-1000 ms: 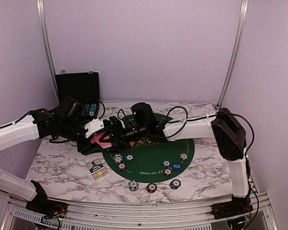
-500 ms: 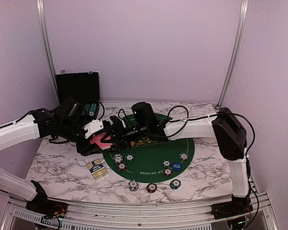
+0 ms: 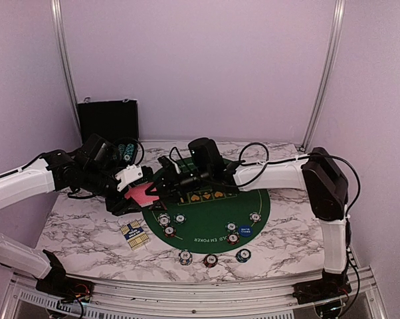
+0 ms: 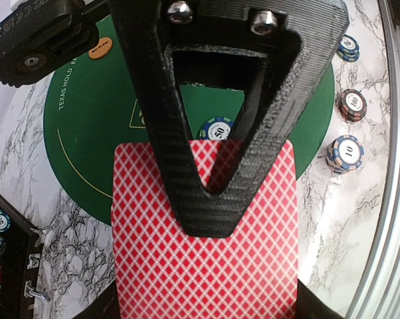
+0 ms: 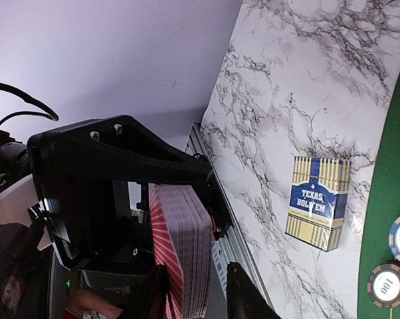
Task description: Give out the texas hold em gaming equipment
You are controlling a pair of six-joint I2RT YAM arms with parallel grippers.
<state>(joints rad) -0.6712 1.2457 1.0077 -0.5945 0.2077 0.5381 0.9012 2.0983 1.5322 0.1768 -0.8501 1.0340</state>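
Left gripper is clamped on the deck, which juts past its tips; right gripper has jaws apart astride the deck's edge; chips lie on the mat below both

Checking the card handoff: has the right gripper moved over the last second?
Yes. The right gripper has shifted right in the top view, uncovering more suit print on the green mat.
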